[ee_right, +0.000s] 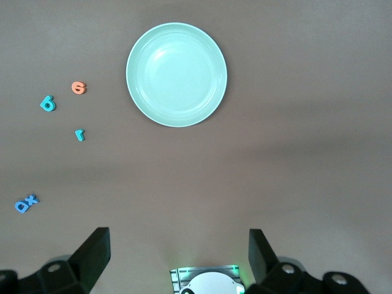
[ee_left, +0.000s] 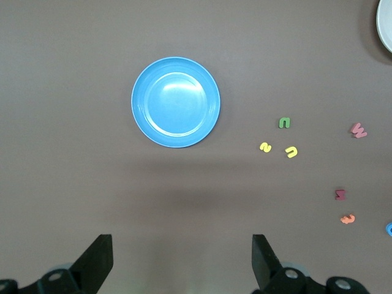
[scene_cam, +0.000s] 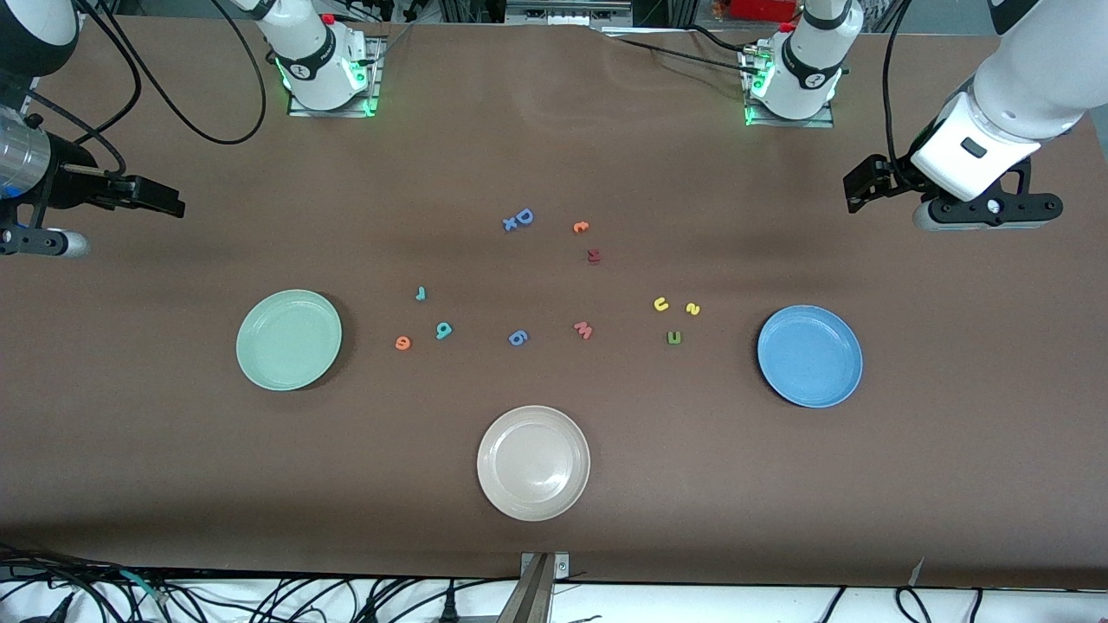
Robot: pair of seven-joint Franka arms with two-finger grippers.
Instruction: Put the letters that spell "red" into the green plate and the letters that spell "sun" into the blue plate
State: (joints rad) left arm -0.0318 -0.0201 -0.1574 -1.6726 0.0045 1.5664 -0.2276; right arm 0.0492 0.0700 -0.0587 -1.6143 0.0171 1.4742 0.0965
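The green plate (scene_cam: 289,339) (ee_right: 176,74) lies bare toward the right arm's end. Beside it are the orange "e" (scene_cam: 402,343) (ee_right: 78,88), teal "d" (scene_cam: 443,330) (ee_right: 48,103) and teal "r" (scene_cam: 421,292) (ee_right: 79,134). The blue plate (scene_cam: 809,356) (ee_left: 176,102) lies bare toward the left arm's end, with the yellow "u" (scene_cam: 660,304) (ee_left: 291,152), yellow "s" (scene_cam: 692,308) (ee_left: 265,147) and green "n" (scene_cam: 674,337) (ee_left: 284,123) beside it. My left gripper (scene_cam: 866,184) (ee_left: 181,257) hangs open over bare table at its end. My right gripper (scene_cam: 160,199) (ee_right: 177,254) hangs open at its own end.
An off-white plate (scene_cam: 533,463) lies nearest the front camera, mid-table. Between the two letter groups lie a blue "6" (scene_cam: 517,337) and a pink "w" (scene_cam: 583,330). Farther from the camera are a blue "D" with a small x (scene_cam: 518,219), an orange "c" (scene_cam: 581,227) and a dark red letter (scene_cam: 594,255).
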